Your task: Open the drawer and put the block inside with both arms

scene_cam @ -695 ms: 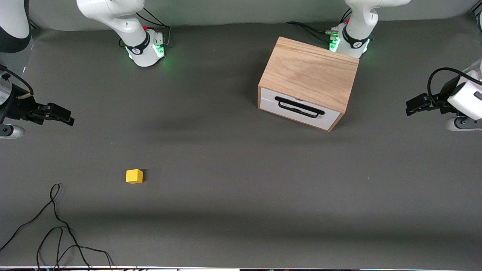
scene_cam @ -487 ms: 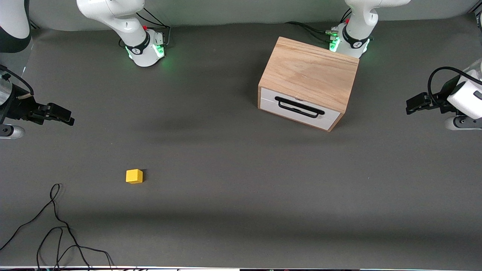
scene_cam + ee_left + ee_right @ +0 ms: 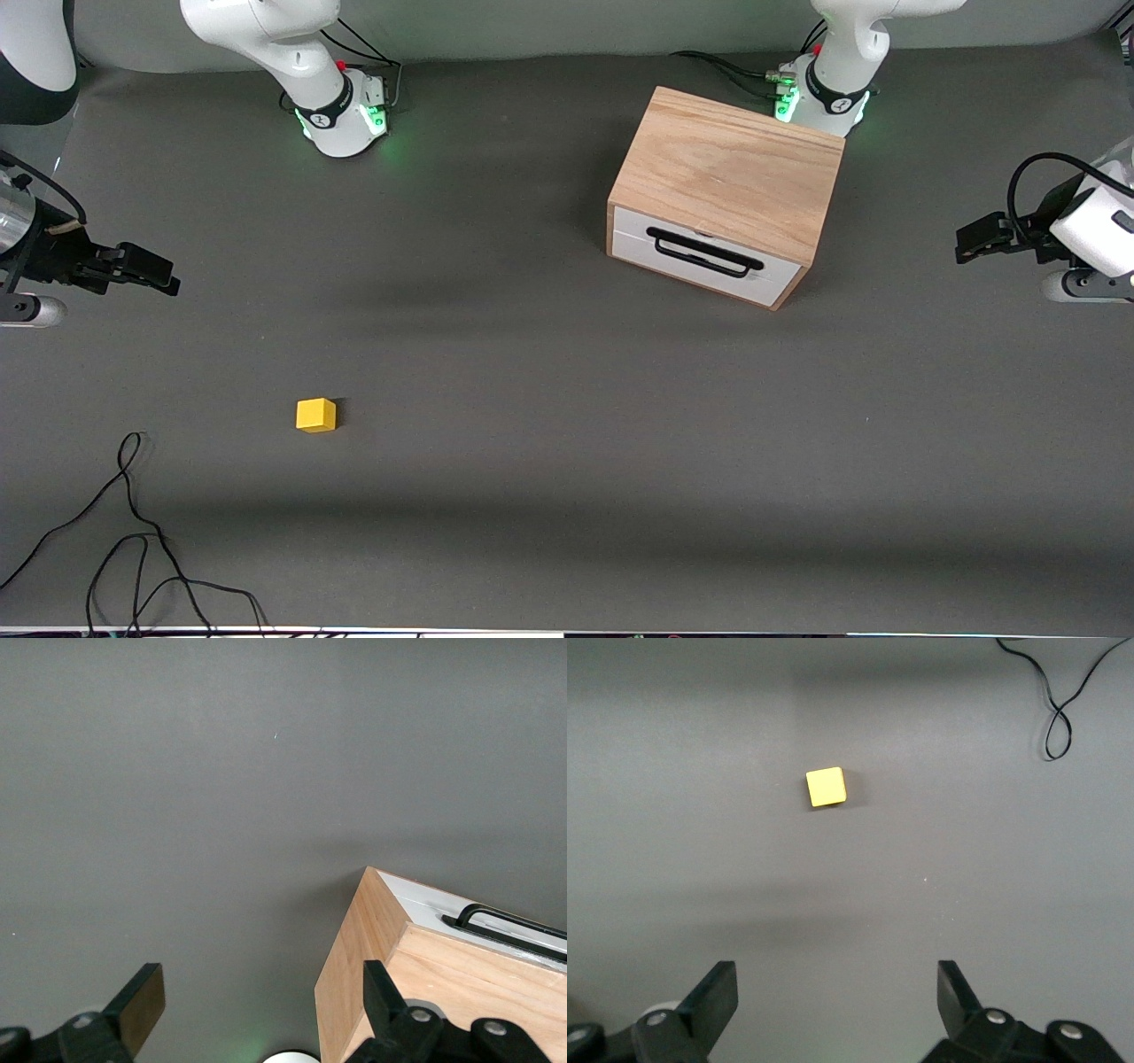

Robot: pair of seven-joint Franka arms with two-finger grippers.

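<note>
The table is covered in matt grey, seemingly cloth. The cabinet is light grained wood; its drawer front smooth white. The block looks smooth yellow, perhaps plastic.

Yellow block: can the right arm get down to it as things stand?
Probably yes. The yellow block sits alone on bare table, nothing on or against it. The right gripper hangs over the table with fingers wide open and empty, the block in plain sight of its wrist camera.
</note>
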